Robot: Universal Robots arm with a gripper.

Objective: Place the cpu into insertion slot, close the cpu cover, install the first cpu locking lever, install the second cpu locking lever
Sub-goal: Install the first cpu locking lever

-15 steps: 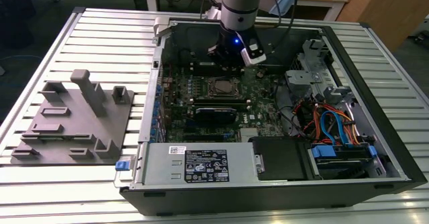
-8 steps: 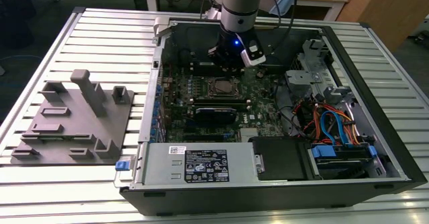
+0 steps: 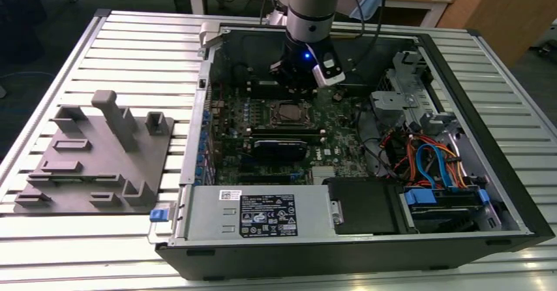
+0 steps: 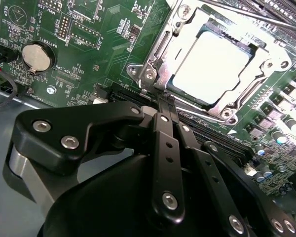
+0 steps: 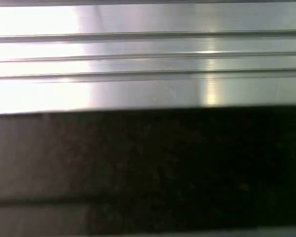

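The cpu (image 4: pixel 212 61), a flat square with a pale silver top, lies in the insertion slot (image 3: pixel 287 113) on the green board. The cpu cover (image 4: pixel 264 74), a silver frame with a window, lies flat around the chip. My gripper (image 4: pixel 161 101) is shut, its black fingers (image 4: pixel 164 143) pressed together, with the tips at the socket's corner where a thin lever rod (image 4: pixel 202 114) runs along the frame's edge. I cannot tell whether the tips touch the rod. In the exterior view the gripper (image 3: pixel 296 92) hangs just behind the socket, inside the open computer case (image 3: pixel 487 173).
A coin battery (image 4: pixel 35 56) sits on the board beside the socket. Long black memory slots (image 3: pixel 280 134) lie in front of it, with drive bays and cables (image 3: pixel 435 167) at the exterior view's right. A grey fixture (image 3: pixel 96 160) stands on the slatted table (image 3: pixel 130 43).
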